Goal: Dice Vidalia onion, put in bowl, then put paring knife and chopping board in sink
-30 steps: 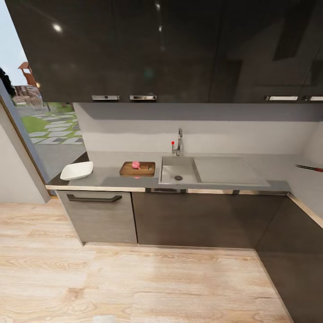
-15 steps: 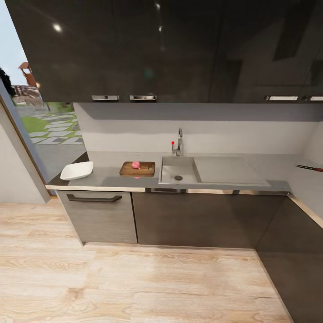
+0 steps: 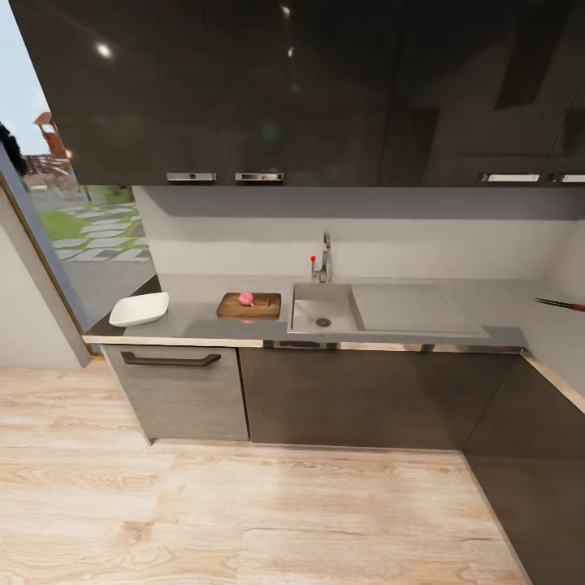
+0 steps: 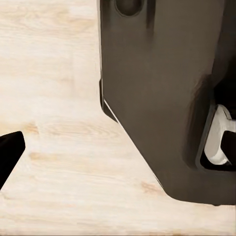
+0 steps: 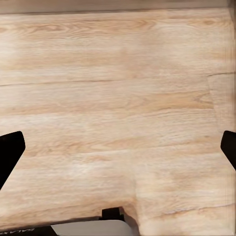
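Above wood floor [image 5: 118, 98], right tool [image 5: 118, 147] wide, empty, left tool's [image 4: 10, 152] spread unclear

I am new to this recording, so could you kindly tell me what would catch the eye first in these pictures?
The pink Vidalia onion stands out, sitting on the dark chopping board just left of the steel sink with its chrome tap. Further left, near the countertop end, sits the white bowl. Both wrist views look down on pale wooden floor.
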